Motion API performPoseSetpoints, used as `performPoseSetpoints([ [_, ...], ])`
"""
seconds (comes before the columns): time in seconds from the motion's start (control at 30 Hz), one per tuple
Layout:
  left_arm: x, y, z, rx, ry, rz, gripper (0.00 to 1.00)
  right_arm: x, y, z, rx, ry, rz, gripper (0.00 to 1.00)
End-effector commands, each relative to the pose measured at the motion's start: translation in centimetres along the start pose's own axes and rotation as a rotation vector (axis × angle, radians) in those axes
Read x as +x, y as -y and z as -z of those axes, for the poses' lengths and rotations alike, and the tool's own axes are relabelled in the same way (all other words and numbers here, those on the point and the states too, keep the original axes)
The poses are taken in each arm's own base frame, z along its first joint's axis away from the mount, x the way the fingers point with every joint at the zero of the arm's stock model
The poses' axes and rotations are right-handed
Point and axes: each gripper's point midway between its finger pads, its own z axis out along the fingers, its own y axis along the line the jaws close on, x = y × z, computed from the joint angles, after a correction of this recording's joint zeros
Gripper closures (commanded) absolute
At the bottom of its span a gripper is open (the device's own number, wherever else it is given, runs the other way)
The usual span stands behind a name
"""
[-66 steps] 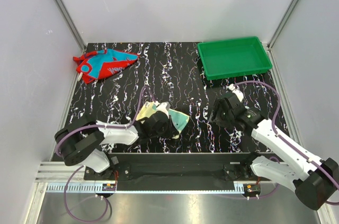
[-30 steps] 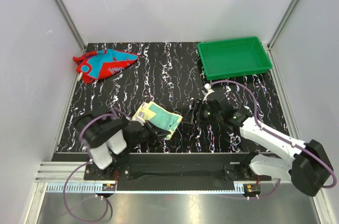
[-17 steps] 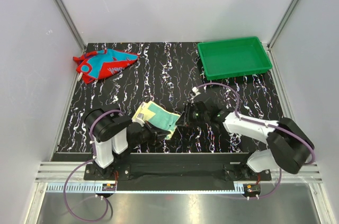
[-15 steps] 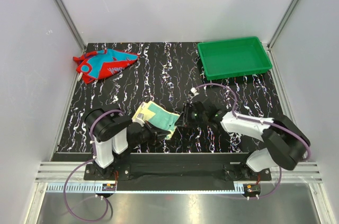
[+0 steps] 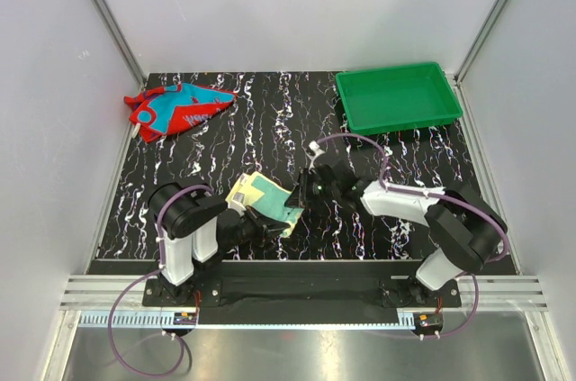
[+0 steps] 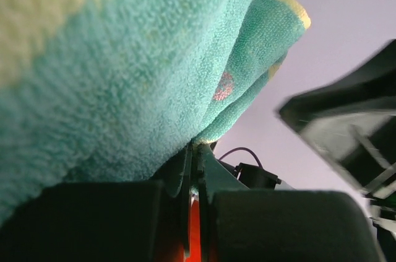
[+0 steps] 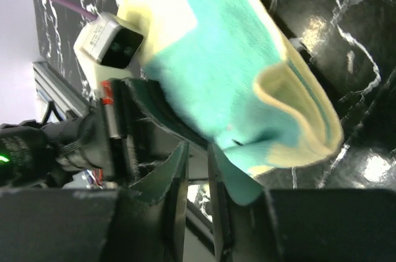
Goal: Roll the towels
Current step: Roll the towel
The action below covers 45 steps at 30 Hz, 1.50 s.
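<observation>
Left gripper (image 6: 193,172), in plain view at the yellow towel (image 5: 261,196), is seen clamped on its edge; right gripper (image 7: 197,175) grip cannot be told; red towel (image 5: 178,107) is set well apart.

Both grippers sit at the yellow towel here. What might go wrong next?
1. The left gripper seems to pinch only a thin edge of the yellow towel, with the rest lying loosely beside it. The cloth may slip free or bunch up instead of rolling.
2. The right gripper is right beside the left one at the same towel, so the fingers might collide or tug the cloth in opposite directions.
</observation>
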Motion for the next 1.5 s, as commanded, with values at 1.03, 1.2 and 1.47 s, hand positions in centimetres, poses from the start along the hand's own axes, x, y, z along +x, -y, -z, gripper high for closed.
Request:
performPoseSetpoints([
  [1.03, 0.7, 2.1, 3.6, 0.124, -0.001, -0.027, 1.00, -1.7, 15.7, 4.3, 0.745, -0.166, 0.087, 0.78],
  [1.2, 0.8, 2.1, 3.5, 0.122, -0.004, -0.026, 1.00, -3.9, 16.5, 6.5, 0.804, -0.124, 0.090, 0.74],
  [1.47, 0.8, 2.3, 3.4, 0.125, -0.009, -0.008, 1.00, -5.9, 14.4, 9.3, 0.800, -0.038, 0.066, 0.70],
])
